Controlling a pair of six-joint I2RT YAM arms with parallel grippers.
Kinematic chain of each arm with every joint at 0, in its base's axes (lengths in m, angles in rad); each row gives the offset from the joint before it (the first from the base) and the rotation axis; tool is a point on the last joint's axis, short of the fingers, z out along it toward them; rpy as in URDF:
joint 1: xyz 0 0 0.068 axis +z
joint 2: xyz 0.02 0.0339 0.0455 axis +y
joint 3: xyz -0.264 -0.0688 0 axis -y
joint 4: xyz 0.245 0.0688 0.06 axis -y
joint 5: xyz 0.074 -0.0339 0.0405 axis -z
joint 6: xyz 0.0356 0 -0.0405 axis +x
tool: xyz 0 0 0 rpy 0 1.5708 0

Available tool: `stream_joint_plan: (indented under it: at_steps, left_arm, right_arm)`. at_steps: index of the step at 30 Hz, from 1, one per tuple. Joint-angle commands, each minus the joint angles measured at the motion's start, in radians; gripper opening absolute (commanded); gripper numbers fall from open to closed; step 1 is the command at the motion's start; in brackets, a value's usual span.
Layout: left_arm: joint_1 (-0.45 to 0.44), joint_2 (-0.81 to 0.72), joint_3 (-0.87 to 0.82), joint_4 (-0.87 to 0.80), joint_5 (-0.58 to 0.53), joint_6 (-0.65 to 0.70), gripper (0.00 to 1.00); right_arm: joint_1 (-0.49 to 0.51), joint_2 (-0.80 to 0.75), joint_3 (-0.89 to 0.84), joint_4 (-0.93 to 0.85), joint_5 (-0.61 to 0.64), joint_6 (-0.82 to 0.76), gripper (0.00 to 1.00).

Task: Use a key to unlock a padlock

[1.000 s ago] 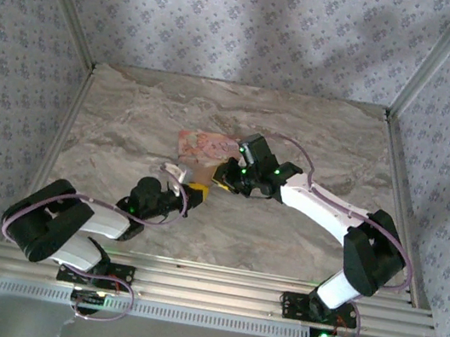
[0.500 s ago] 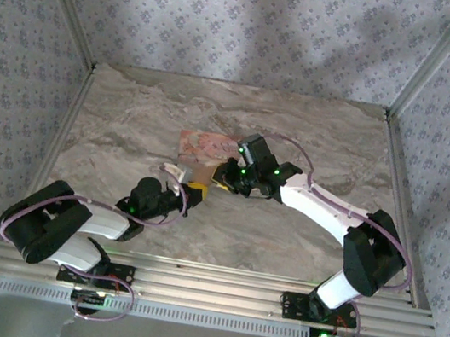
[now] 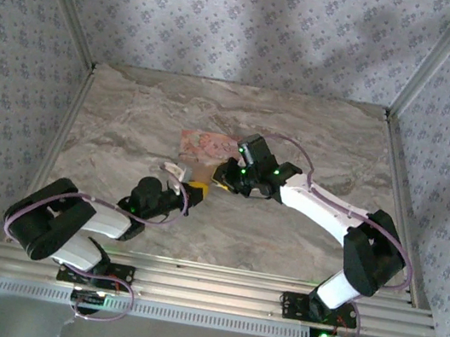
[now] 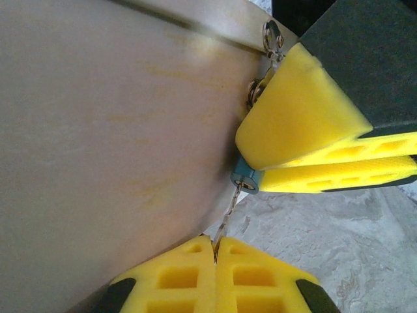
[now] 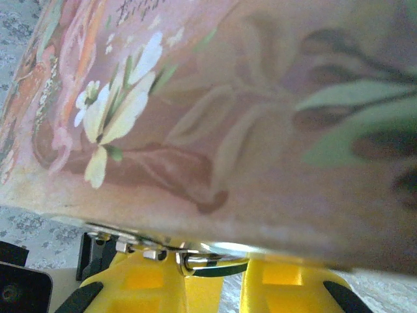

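The tiny teal padlock (image 4: 245,179) is pinched at the tips of my right gripper (image 4: 251,164), whose yellow fingers (image 4: 296,114) come in from the upper right. A thin metal key (image 4: 229,214) runs from my shut left gripper (image 4: 215,240) up to the keyhole in the padlock's end; how deep the tip sits I cannot tell. In the right wrist view the silver shackle (image 5: 215,256) lies between the fingers of my right gripper (image 5: 221,277), hard against the pink box (image 5: 215,117). From above, my left gripper (image 3: 195,187) and right gripper (image 3: 221,180) meet tip to tip.
The pink illustrated box (image 3: 201,143) stands just behind both grippers, its plain side (image 4: 111,130) close to the key. Small metal clasp rings (image 4: 270,34) sit on the box edge. The marble table (image 3: 317,132) is ringed by aluminium frame rails.
The pink box has shifted slightly toward the back. Both grippers have stayed almost in place, still holding key and padlock together.
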Motion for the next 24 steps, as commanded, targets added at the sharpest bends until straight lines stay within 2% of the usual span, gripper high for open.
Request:
stream_joint_plan:
  at_steps: [1,17,24]
  left_arm:
    - [-0.004,0.014,0.031,0.088,0.032,-0.009,0.0]
    - [-0.007,0.044,0.037,0.132,0.032,-0.019,0.0]
    - [-0.006,0.156,0.054,0.29,0.057,-0.082,0.0]
  right_arm:
    - [0.013,-0.014,0.006,0.052,-0.026,0.013,0.0]
    - [0.013,-0.013,0.006,0.054,-0.049,0.018,0.0]
    - [0.013,-0.009,-0.022,0.062,-0.068,0.019,0.0]
